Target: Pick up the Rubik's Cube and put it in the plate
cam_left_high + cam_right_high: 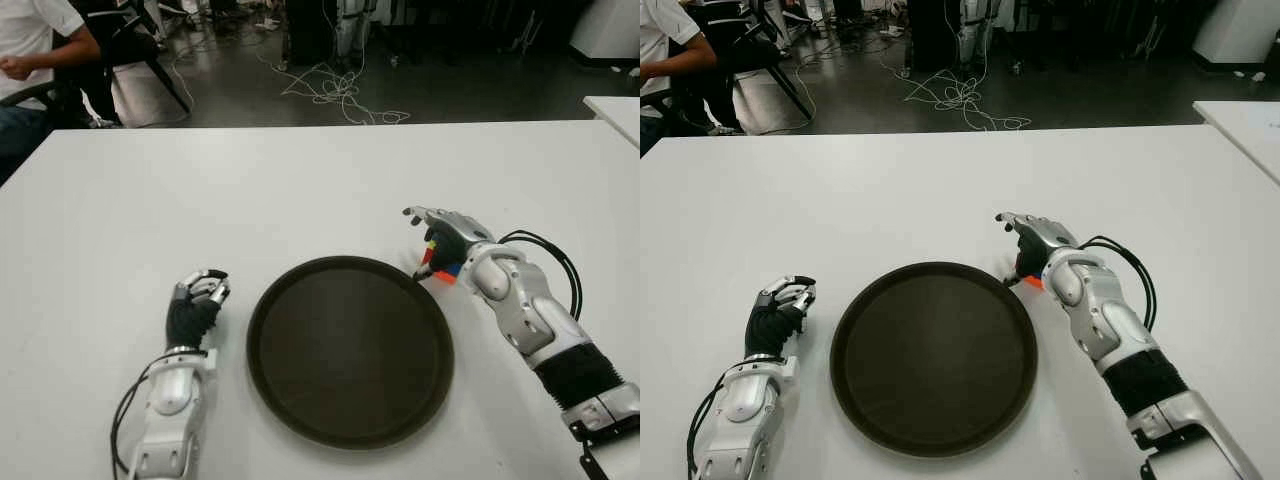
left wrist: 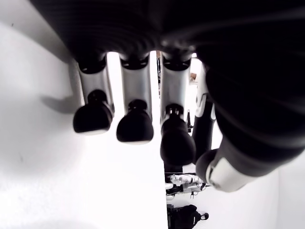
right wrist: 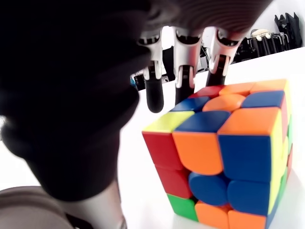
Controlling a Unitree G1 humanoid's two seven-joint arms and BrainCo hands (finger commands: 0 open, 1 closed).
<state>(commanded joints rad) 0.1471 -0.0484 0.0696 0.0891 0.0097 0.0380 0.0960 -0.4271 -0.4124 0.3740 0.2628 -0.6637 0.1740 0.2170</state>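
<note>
Right wrist view: right robot hand open over flat-sitting Rubik's Cube

The scrambled Rubik's Cube sits on the white table just beside the dark round plate.

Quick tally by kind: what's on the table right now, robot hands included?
Rubik's Cube: 1, under the right robot hand, on the table beside the plate.
Plate: 1, dark, round, nothing in it.
Robot hands: 2; the left robot hand shows left of the plate.
Total: 4
</note>
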